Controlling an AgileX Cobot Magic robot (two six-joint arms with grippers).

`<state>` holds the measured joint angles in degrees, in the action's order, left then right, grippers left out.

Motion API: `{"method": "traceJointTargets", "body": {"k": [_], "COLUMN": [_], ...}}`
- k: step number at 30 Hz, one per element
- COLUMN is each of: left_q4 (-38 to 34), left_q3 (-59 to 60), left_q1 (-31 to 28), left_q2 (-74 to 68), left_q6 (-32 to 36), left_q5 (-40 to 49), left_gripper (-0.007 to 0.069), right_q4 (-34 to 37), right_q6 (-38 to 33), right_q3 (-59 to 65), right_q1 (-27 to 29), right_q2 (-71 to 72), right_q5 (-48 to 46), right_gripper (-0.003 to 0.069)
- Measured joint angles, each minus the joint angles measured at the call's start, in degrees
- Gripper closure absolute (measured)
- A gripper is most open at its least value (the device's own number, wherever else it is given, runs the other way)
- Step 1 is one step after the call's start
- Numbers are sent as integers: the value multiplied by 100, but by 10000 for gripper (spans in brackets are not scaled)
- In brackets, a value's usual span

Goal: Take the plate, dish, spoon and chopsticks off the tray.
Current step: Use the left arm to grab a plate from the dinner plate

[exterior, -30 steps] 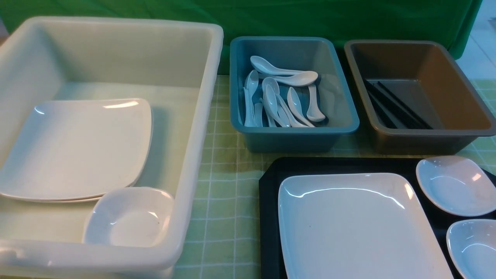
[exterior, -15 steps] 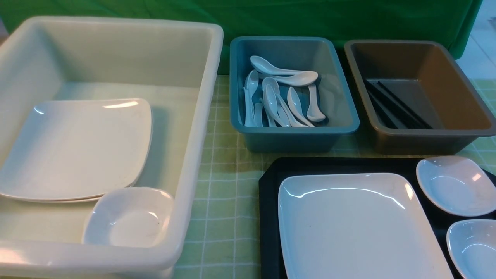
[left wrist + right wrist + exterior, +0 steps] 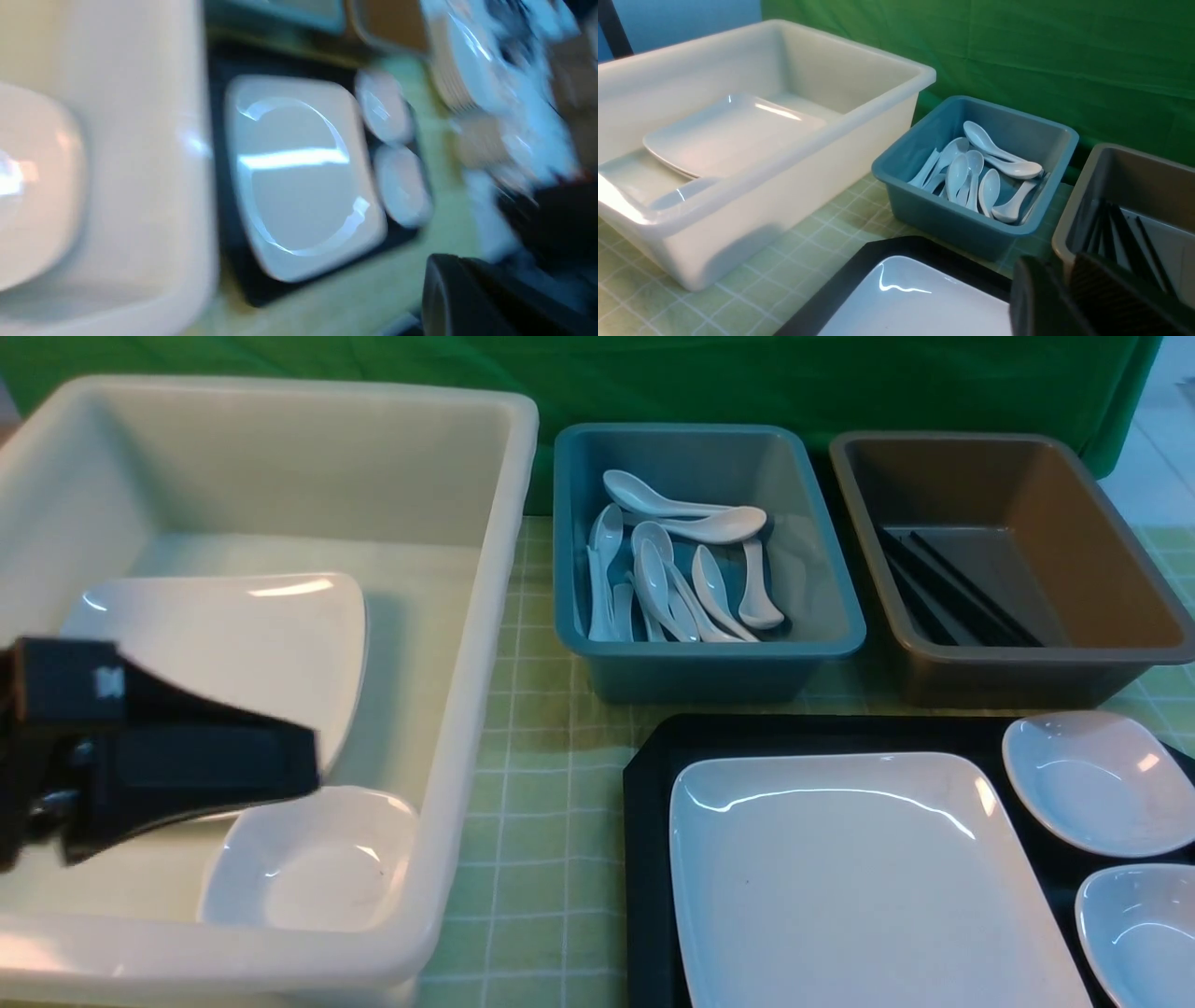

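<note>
— Where's the large glossy white rounded-rectangle plate (image 3: 859, 877)?
— Lower right of the front view, flat on the black plastic tray (image 3: 651, 859). Two small white rounded dishes (image 3: 1092, 784) sit just beside it.
— And the left gripper (image 3: 303, 761)?
— Mid-left, over the big white plastic tub (image 3: 485, 616). Its jaws are pressed together on nothing, well apart from the plate.
— The right gripper (image 3: 1057, 284)?
— Only its black fingers (image 3: 1036, 303) show, lower right of its wrist view, beside the plate. Parted or not, I cannot tell.
</note>
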<state>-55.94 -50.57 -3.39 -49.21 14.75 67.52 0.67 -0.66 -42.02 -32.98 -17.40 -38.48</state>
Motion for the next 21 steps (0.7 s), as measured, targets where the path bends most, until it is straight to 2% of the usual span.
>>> {"method": "traceJointTargets", "body": {"k": [2,3,4,5,6,11,12,13,14,18,21], "left_q4": [-687,-755,-755,-482,-207,1862,2147,2239,2480,2613,2644], "left_q3": [0,0,0,0,0,-5,-5,-5,-5,-11,-11], "left_q1": [590,1211,1211,1853,2255,4641,5054,5208,5736,6400,6491], "left_q2": [-371,-466,-467,-514,-559,-1187,-1362,-1452,-1828,-2781,-3403], "left_q6": [404,350,320,21,-273,-2773,-3086,-3225,-3686,-4412,-4754], "left_q5": [-46,-329,-381,-732,-981,-2211,-2345,-2409,-2642,-3400,-3787], "left_gripper": [643,644,644,644,644,643,642,641,638,610,557], "right_q4": [0,0,0,0,-5,1,1,1,1,1,1], "right_q6": [-37,-42,-42,-55,-55,-55,-55,-55,-55,-55,-55], "right_q3": [0,0,0,0,0,0,0,0,0,0,0], "right_q1": [0,0,0,0,-4,-4,-4,-4,-4,-4,-4], "right_q2": [0,-4,-4,-4,-4,-4,-4,-4,-4,-4,-4], "right_q5": [-29,-58,-59,-83,-92,-137,-169,-177,-228,-260,-265], "right_gripper": [543,540,540,538,536,529,527,526,522,516,514]}}
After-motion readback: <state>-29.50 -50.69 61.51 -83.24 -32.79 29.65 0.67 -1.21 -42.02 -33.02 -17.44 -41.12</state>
